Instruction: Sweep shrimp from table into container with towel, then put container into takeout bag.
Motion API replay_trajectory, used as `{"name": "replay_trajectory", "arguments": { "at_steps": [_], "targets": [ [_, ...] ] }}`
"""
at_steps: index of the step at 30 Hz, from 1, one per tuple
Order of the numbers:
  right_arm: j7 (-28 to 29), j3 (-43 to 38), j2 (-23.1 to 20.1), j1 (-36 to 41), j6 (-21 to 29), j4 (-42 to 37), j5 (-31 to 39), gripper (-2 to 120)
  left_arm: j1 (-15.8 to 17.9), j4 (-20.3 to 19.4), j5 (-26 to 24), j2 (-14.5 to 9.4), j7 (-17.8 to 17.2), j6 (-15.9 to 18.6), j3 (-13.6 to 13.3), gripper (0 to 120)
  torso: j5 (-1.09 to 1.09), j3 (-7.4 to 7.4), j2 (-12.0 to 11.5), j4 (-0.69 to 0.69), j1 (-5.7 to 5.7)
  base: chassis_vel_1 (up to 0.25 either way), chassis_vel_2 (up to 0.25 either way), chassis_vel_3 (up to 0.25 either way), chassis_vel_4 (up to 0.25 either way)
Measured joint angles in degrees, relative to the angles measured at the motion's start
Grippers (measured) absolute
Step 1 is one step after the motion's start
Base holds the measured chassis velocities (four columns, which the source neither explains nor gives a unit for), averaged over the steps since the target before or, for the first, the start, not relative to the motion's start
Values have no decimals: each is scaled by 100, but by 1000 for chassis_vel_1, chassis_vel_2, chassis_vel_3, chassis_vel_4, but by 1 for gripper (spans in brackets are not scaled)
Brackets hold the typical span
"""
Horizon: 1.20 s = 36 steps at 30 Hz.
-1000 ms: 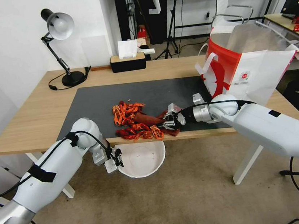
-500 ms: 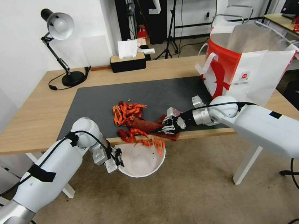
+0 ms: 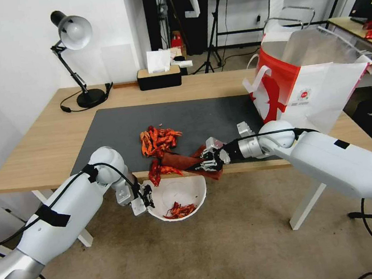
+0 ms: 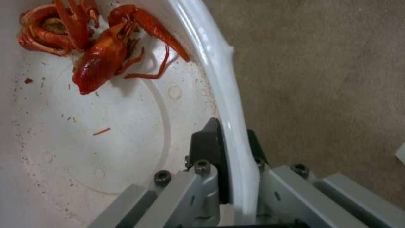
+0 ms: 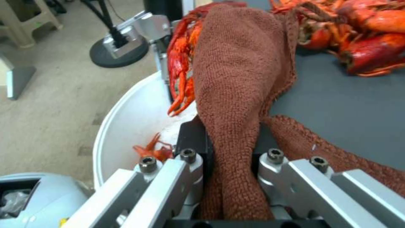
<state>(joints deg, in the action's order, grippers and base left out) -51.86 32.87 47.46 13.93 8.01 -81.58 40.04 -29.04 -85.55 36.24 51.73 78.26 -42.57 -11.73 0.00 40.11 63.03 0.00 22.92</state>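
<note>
Head view, round white container [image 3: 195,191], ribbed rust-brown towel [image 3: 184,161], glossy curled shrimp [image 3: 158,140]

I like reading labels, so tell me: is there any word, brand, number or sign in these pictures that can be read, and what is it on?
No text can be read.
Takeout bag: a small round red logo with lines of print beneath, too small to read.
Sheets on the board behind the table: faint marks, too blurred to read.
Container, towel, tissue box: no writing seen.
</note>
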Motion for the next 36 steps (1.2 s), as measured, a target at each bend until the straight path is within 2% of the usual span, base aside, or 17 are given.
{"name": "replay_trajectory", "arguments": {
  "at_steps": [13,28,36],
  "targets": [
    [-318,-92,-111,259,20,-169,-159,10,37,22,3,5,-7,-22,-13,0,-1,-1,0,0,-1,0,0,0,0],
    [-420,-139,-142,307,82,-233,-196,10,-28,46,19,-10,-12,-87,19,0,0,0,0,-1,0,0,0,0,0],
    [-465,-264,-118,222,181,-379,186,10,10,48,20,-22,-12,-88,22,0,-1,0,0,-1,0,0,0,0,0]
  ]
}}
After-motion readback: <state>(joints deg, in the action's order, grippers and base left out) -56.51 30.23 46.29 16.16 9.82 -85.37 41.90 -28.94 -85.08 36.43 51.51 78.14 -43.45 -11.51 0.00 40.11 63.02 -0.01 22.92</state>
